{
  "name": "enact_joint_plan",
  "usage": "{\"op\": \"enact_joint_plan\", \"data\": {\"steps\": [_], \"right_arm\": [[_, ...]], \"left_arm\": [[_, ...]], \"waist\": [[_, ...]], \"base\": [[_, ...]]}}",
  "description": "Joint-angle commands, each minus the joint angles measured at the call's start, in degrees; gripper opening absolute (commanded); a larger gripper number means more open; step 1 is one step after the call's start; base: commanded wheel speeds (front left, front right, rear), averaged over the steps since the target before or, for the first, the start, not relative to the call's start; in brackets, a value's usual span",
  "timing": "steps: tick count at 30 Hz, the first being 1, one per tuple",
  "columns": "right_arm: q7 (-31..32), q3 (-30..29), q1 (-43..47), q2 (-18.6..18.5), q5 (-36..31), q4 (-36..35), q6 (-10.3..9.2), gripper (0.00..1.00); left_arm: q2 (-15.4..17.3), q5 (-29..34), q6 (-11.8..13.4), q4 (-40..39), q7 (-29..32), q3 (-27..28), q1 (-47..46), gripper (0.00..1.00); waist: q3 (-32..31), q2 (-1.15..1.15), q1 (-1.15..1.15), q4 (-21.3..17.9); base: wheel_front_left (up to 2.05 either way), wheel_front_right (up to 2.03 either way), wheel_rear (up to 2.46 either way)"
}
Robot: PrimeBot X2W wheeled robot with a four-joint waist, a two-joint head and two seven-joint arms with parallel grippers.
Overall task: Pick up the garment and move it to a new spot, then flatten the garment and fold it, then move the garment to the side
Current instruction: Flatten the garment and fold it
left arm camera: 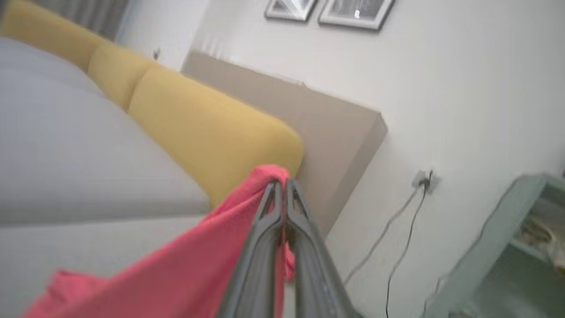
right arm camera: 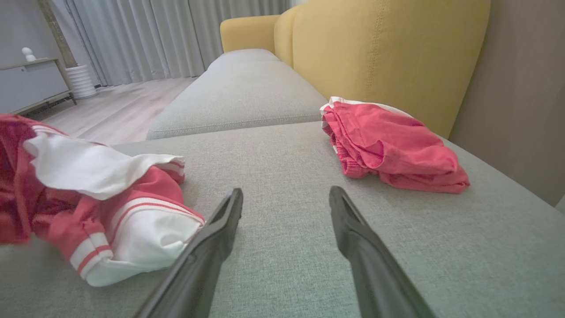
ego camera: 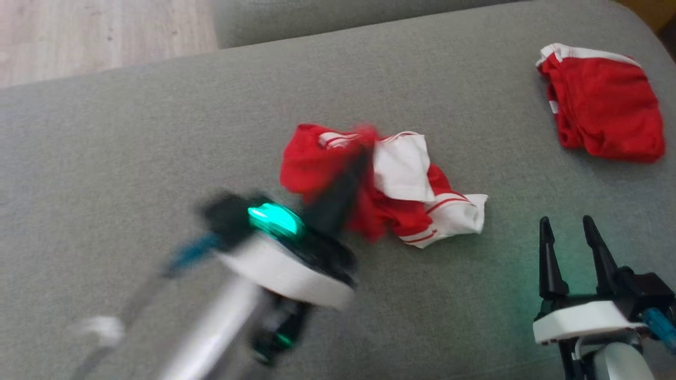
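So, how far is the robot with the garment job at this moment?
Done: nothing visible yet. In hand: left gripper is shut on the crumpled red-and-white garment on the sofa. Right gripper is open, idle. Left: carrying it over, flattening, folding, setting aside.

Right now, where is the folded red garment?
In the head view the folded garment lies upper right on the cushion, beyond the right gripper, apart from the crumpled garment.

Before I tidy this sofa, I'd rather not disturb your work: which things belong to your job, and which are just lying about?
Job: crumpled red-and-white fabric garment; left end effector shut on it.
Lying about: folded red cloth bundle with white trim; yellow upholstered sofa backrest.
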Motion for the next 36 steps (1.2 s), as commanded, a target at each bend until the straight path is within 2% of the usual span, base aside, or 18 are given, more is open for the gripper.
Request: {"op": "enact_joint_plan", "data": {"steps": [1,5,7,8,9,12,14,18,20,21,22,23,28,32,34,36], "right_arm": [[-0.2,1.2,0.1,-0.5,0.3,-1.5,0.39,1.0],[-0.2,1.5,0.1,-0.5,0.5,-1.5,0.39,1.0],[-0.2,1.6,0.0,-0.5,0.6,-1.5,0.39,1.0],[-0.2,1.5,-0.2,-0.5,0.8,-1.5,0.39,1.0],[-0.2,1.5,-0.2,-0.5,0.8,-1.5,0.39,1.0],[-0.2,1.1,-0.1,-0.5,1.1,-1.7,0.39,1.0],[-0.2,0.8,0.1,-0.5,1.2,-1.6,0.39,1.0],[-0.2,1.2,-0.1,-0.5,0.9,-1.2,0.39,1.0],[-0.2,1.5,-0.7,-0.5,1.0,-1.2,0.39,1.0],[-0.2,1.6,-0.9,-0.5,1.1,-1.2,0.39,1.0],[-0.2,1.6,-1.0,-0.5,1.2,-1.3,0.39,1.0],[-0.2,1.5,-1.0,-0.5,1.2,-1.4,0.39,1.0],[-0.2,1.0,-0.3,-0.5,1.1,-1.4,0.39,1.0],[-0.2,0.8,0.1,-0.5,1.1,-1.5,0.39,1.0],[-0.2,0.7,0.1,-0.5,1.0,-1.5,0.39,1.0],[-0.2,1.0,-0.2,-0.5,0.9,-1.6,0.39,1.0]], "left_arm": [[3.1,-2.6,0.9,-8.1,1.3,5.7,-0.7,0.0],[7.7,-7.5,6.0,-20.2,4.1,14.8,0.9,0.0],[10.1,-8.9,8.4,-22.9,5.4,18.4,2.7,0.0],[11.9,-10.7,10.8,-24.1,5.8,22.2,5.3,0.0],[11.9,-10.7,10.8,-24.1,5.8,22.2,5.3,0.0],[13.8,-13.0,14.2,-22.1,5.0,28.4,10.3,0.0],[16.3,-10.6,16.3,-17.8,3.0,31.9,12.3,0.0],[17.8,-7.8,18.3,-7.6,0.7,33.8,13.1,0.0],[20.3,-3.2,19.8,-2.8,0.0,32.6,13.2,0.35],[20.7,-1.5,20.6,-1.1,-0.2,31.9,13.2,0.46],[20.7,-0.9,21.1,0.4,0.4,31.1,13.5,0.91],[20.9,-0.2,21.4,1.6,1.0,30.3,13.8,1.0],[23.2,4.2,25.4,3.6,3.6,28.2,15.6,1.0],[24.5,5.6,28.7,-0.5,5.0,28.8,16.8,1.0],[23.9,5.5,28.2,-4.5,4.9,28.0,16.3,1.0],[22.2,4.6,25.9,-8.2,6.2,25.0,15.3,1.0]], "waist": [[-0.4,0.0,0.0,0.5],[-0.7,0.0,0.0,0.8],[-0.7,0.0,0.0,0.7],[-0.5,0.0,0.0,0.5],[-0.5,0.0,0.0,0.5],[-0.1,0.0,0.0,0.5],[0.2,0.0,0.0,0.8],[0.5,0.0,0.0,1.2],[0.5,0.0,0.0,0.9],[0.5,0.0,0.0,0.8],[0.5,0.0,0.0,0.7],[0.5,0.0,0.0,0.6],[0.5,0.0,0.0,0.4],[0.5,0.0,0.0,0.4],[0.6,0.0,0.0,0.5],[0.8,0.0,0.0,0.5]], "base": [[0.0,0.0,0.0],[0.0,0.0,0.0],[0.0,0.0,0.0],[0.0,0.0,0.0],[0.0,0.0,0.0],[0.0,0.0,0.0],[0.0,0.0,0.0],[0.0,0.0,0.0],[0.0,0.0,0.0],[0.0,0.0,0.0],[0.0,0.0,0.0],[0.0,0.0,0.0],[0.0,0.0,0.0],[0.0,0.0,0.0],[0.0,0.0,0.0],[0.0,0.0,0.0]]}}
